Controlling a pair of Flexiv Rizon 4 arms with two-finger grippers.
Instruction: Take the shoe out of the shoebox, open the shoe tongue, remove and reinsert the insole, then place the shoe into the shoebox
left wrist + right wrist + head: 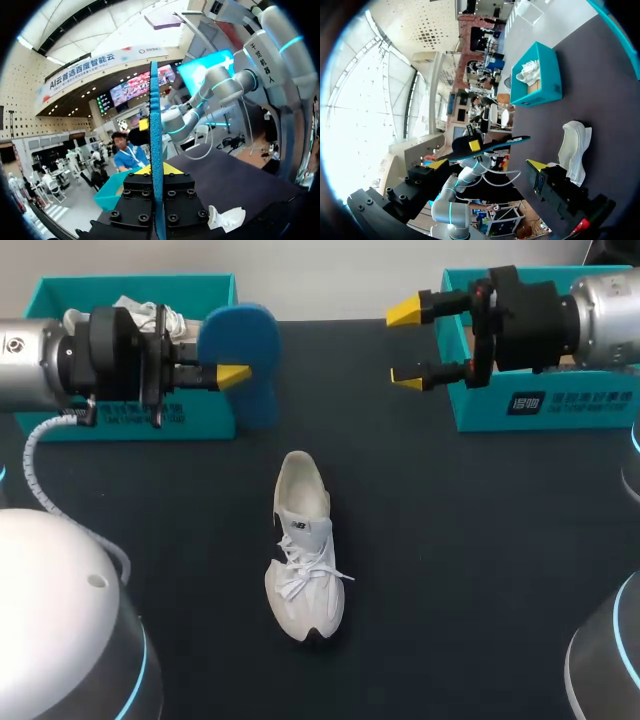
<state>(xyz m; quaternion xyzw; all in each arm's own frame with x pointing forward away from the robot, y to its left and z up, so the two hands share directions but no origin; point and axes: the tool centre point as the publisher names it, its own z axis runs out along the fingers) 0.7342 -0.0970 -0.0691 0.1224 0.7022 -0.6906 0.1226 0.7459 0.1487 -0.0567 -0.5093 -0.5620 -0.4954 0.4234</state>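
One white shoe (305,560) on dark table (480,570); left shoebox (205,422), right shoebox (585,405) beyond.

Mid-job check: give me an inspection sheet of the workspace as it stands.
Surface: dark table, white shoe lying in the middle, laces up.
Job's things: blue insole out of the shoe, beside the left box; right box at the far right.
Clutter: second shoe in the left box.
Grippers: left fingers shut on the insole; right fingers open, holding nothing.
Cables: white coiled cable at the left arm.
Surroundings: busy hall with people and screens.
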